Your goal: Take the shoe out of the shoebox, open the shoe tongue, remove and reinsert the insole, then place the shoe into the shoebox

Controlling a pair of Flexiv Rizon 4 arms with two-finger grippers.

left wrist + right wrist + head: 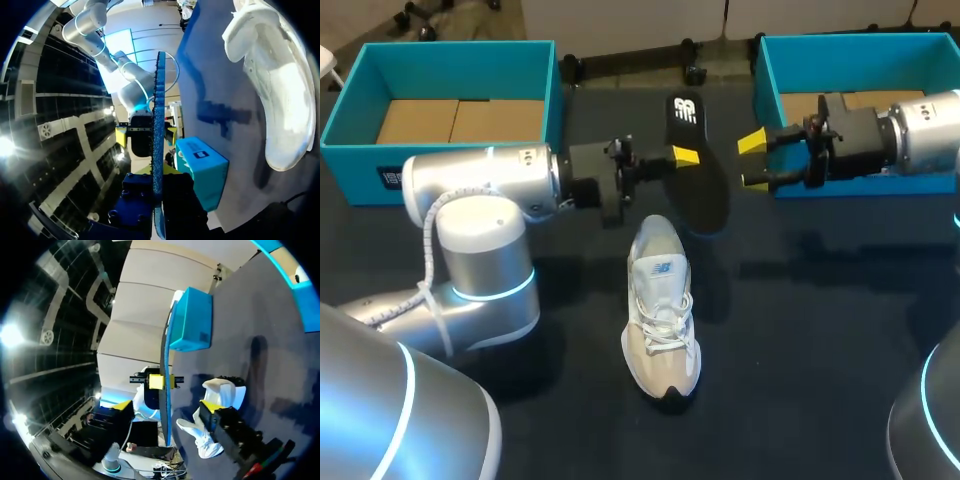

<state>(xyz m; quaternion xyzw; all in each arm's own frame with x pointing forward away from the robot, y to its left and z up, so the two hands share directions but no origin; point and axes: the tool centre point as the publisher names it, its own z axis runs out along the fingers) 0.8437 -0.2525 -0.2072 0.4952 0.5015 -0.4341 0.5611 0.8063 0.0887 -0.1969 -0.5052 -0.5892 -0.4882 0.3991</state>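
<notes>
With the insole out, pinched in my left tool clear of the shoe, and my right tool spread nearby, I judge reinsertion comes next, fed toe-first.

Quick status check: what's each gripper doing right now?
Left gripper: shut on the flat black insole, held up off the table.
Right gripper: open, holding nothing, facing the insole.
</notes>
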